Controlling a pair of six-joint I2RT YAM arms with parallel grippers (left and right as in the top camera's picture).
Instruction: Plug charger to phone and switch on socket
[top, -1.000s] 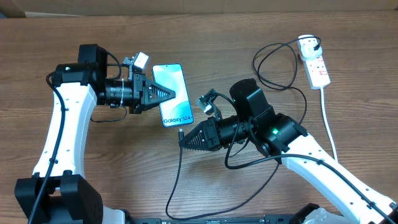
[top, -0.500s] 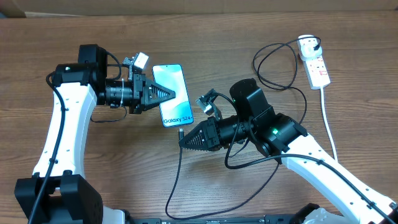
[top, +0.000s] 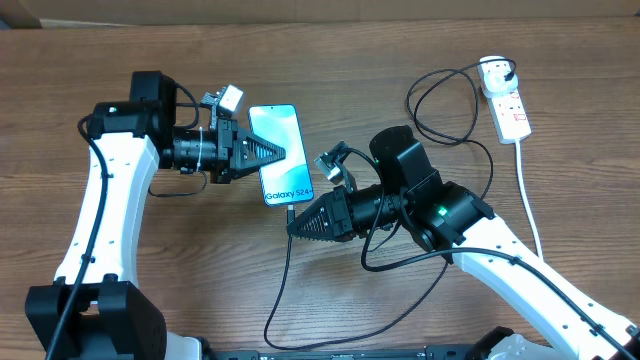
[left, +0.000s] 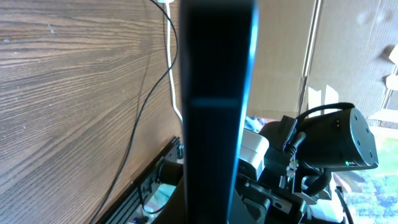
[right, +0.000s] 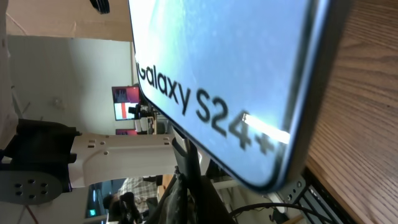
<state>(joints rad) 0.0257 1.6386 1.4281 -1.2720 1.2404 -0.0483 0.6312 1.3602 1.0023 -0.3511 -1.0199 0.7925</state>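
The phone (top: 285, 128) is held above the wooden surface (top: 400, 60) with its teal screen lit and "Galaxy S24+" printed at its near end. The right wrist view fills with that lettering (right: 224, 62). The left gripper (top: 279, 152) reaches in from the phone's left, and its jaws are pinched shut on the phone's long left edge. In the left wrist view the phone is a dark edge-on bar (left: 214, 93) running up the middle. Just below the phone's near end sits the connector tip (top: 289, 210) of the black charger cable (top: 283, 290), close to the phone but not in it. The right gripper (top: 293, 232) points at that end of the phone with its jaws drawn together on the cable just behind the tip. Well to the right of the phone lies the white power strip (top: 513, 118). The white plug adapter (top: 497, 70) is seated at the strip's far end.
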